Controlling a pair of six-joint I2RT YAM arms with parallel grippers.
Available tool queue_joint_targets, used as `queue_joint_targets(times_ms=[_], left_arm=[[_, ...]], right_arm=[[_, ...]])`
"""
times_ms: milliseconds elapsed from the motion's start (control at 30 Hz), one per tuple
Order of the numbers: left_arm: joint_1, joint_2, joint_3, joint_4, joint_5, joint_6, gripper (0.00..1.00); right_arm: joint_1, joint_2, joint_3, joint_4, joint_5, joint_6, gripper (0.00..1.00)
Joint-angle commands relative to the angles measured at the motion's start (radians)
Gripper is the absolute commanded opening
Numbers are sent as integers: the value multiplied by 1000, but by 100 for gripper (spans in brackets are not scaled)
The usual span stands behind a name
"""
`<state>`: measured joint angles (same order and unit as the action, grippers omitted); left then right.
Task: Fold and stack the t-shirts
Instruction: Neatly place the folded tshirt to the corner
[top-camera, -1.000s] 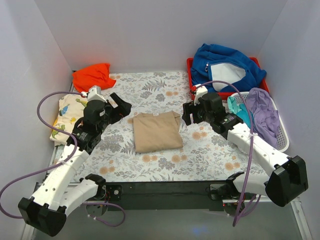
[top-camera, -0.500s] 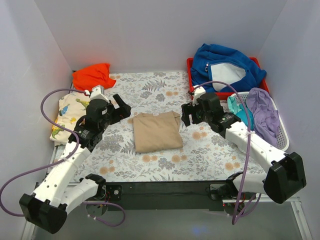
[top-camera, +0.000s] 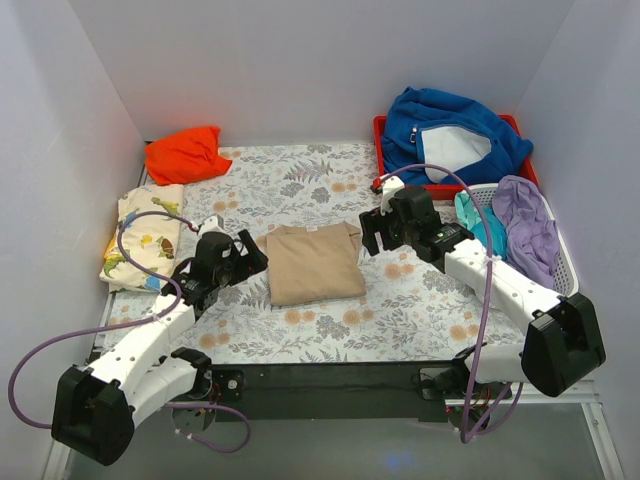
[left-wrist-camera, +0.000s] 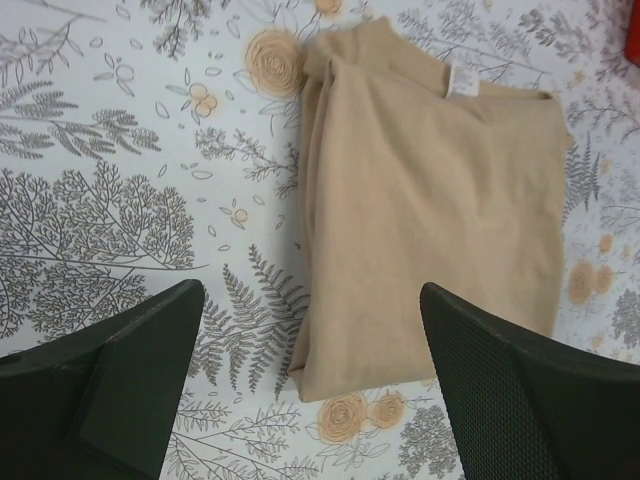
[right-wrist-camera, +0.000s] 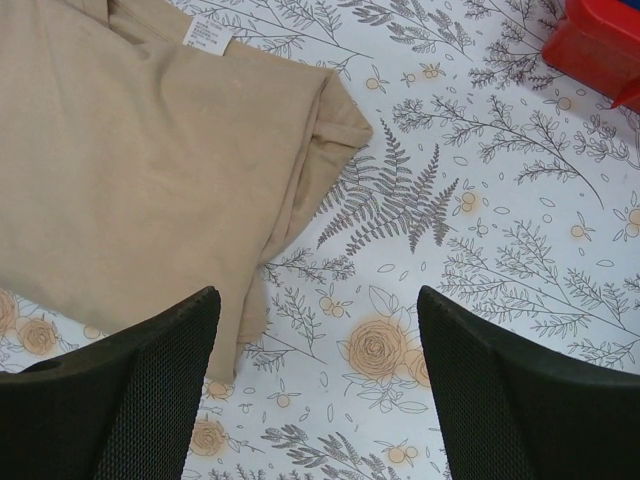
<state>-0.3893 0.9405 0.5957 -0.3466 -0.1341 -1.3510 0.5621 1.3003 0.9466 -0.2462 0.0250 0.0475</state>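
A folded tan t-shirt (top-camera: 313, 262) lies in the middle of the floral cloth; it also shows in the left wrist view (left-wrist-camera: 440, 210) and the right wrist view (right-wrist-camera: 140, 160). My left gripper (top-camera: 246, 262) is open and empty, low at the shirt's left edge, its jaws in the air above the cloth. My right gripper (top-camera: 372, 232) is open and empty beside the shirt's right edge. An orange t-shirt (top-camera: 184, 153) lies crumpled at the back left. A cream dinosaur-print t-shirt (top-camera: 143, 232) lies at the left edge.
A red bin (top-camera: 385, 160) at the back right holds a bulky blue fleece (top-camera: 450, 135). A white basket (top-camera: 563, 268) at the right holds purple and teal clothes. White walls close in on three sides.
My left arm has swung down and toward the near side, bringing its gripper low at the tan shirt's left edge. My right gripper has barely moved.
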Motion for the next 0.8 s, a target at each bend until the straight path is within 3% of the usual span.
queue_joint_targets(times_ms=[0,233,500,767], left_arm=[[1,-40,-63,95,18,-42,89],[1,37,-122,148,-29,-53,86],[1,47,-229,340,129,-88,89],[1,110,-306,498,200,-97,89]], right_arm=[[-7,5,27,-13,1,-26,85],[-11,22,29,-16,-11,-35,86],[-14,13,3,-16,-14,-32,86],[-19,4,-12,-16,-11,-34,86]])
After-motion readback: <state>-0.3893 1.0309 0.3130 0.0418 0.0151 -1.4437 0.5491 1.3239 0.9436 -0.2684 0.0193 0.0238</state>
